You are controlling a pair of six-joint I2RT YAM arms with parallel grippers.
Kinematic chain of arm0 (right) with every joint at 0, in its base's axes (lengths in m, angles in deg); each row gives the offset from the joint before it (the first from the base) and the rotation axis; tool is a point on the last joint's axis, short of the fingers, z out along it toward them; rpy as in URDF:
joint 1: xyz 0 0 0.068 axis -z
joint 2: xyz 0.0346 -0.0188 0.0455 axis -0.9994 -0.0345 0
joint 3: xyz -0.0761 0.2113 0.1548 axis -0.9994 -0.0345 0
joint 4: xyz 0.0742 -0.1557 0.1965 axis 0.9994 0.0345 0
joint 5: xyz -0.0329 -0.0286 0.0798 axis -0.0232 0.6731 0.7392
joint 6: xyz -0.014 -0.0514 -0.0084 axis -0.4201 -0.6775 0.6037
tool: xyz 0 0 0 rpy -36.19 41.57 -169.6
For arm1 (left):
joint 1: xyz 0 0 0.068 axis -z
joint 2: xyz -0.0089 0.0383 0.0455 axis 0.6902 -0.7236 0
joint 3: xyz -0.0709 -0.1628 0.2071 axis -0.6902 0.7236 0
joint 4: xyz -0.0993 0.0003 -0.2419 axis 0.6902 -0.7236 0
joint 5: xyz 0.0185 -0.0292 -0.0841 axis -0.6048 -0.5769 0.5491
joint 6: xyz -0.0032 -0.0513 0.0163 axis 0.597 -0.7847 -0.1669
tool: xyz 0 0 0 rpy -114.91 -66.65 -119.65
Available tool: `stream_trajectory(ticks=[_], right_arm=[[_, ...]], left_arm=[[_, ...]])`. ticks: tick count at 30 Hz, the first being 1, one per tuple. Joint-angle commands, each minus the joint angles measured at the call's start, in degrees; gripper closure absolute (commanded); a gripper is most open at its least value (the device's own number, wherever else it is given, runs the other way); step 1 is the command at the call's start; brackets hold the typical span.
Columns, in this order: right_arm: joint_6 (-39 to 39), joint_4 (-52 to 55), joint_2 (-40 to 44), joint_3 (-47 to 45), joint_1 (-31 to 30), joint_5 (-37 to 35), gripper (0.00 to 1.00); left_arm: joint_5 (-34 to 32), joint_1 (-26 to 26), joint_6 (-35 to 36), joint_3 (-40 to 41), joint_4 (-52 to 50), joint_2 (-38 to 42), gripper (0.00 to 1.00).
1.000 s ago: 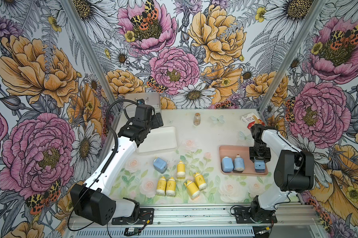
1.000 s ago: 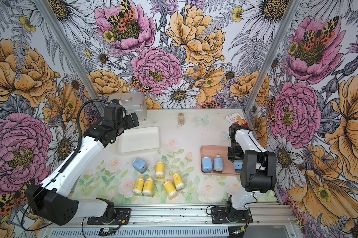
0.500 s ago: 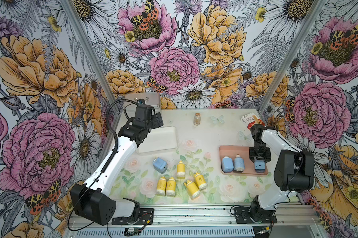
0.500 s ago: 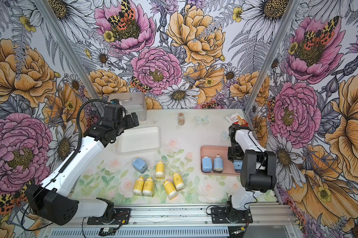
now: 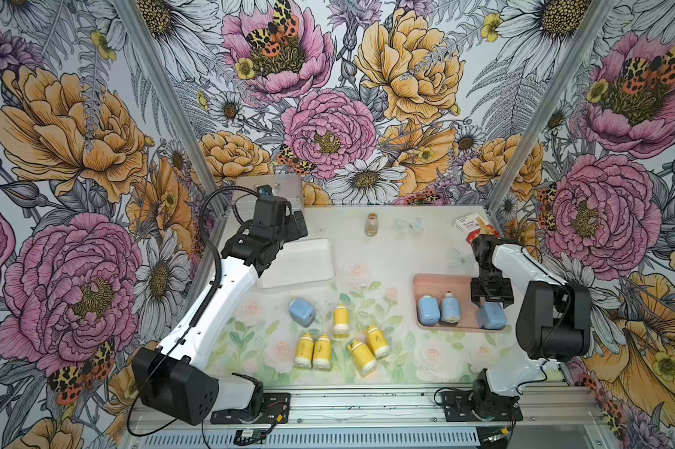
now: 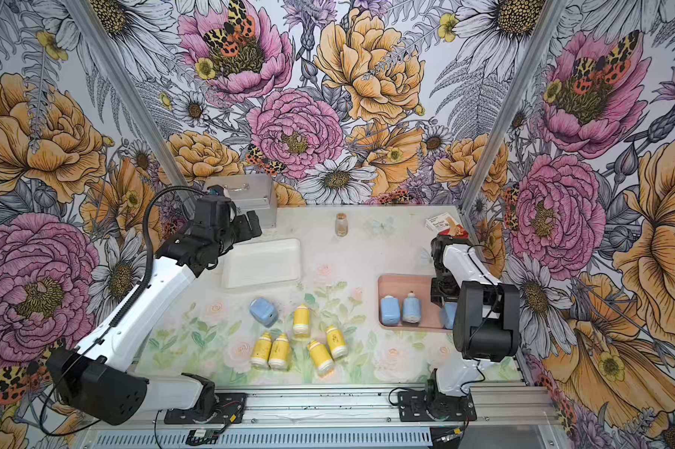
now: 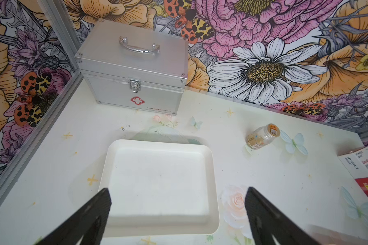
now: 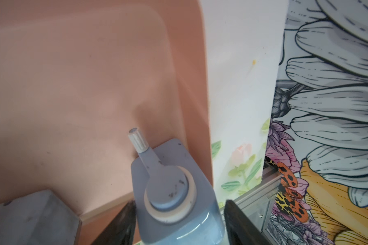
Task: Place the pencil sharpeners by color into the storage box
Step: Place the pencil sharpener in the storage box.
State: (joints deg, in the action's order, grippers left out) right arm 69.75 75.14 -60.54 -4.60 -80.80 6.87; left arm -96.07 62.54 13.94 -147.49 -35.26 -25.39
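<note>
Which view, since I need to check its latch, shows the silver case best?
The left wrist view: the case faces it whole, latch, handle and red cross clear. In both top views it is small, seen from above, partly hidden by the left arm. The right wrist view misses it.

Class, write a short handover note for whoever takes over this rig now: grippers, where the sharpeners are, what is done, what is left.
Left gripper: open, empty, by the white tray, which holds nothing.
Right gripper: straddles the third blue sharpener in a corner of the pink tray; grip or release unclear.
Done: two blue sharpeners sit in the pink tray.
Left: the loose blue sharpener and five yellow sharpeners are on the table; the yellow probably go in the white tray.
</note>
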Motion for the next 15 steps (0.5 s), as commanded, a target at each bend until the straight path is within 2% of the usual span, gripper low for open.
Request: stream_trajectory(ticks=[1, 15], right_arm=[[1.4, 0.7, -0.9, 0.7, 0.3, -2.8, 0.33], [0.1, -0.5, 4.1, 2.5, -1.2, -0.8, 0.32]], left_arm=[[-1.8, 0.4, 0.4, -1.4, 0.2, 1.7, 0.01], [-2.5, 0.4, 0.4, -0.4, 0.2, 2.5, 0.01]])
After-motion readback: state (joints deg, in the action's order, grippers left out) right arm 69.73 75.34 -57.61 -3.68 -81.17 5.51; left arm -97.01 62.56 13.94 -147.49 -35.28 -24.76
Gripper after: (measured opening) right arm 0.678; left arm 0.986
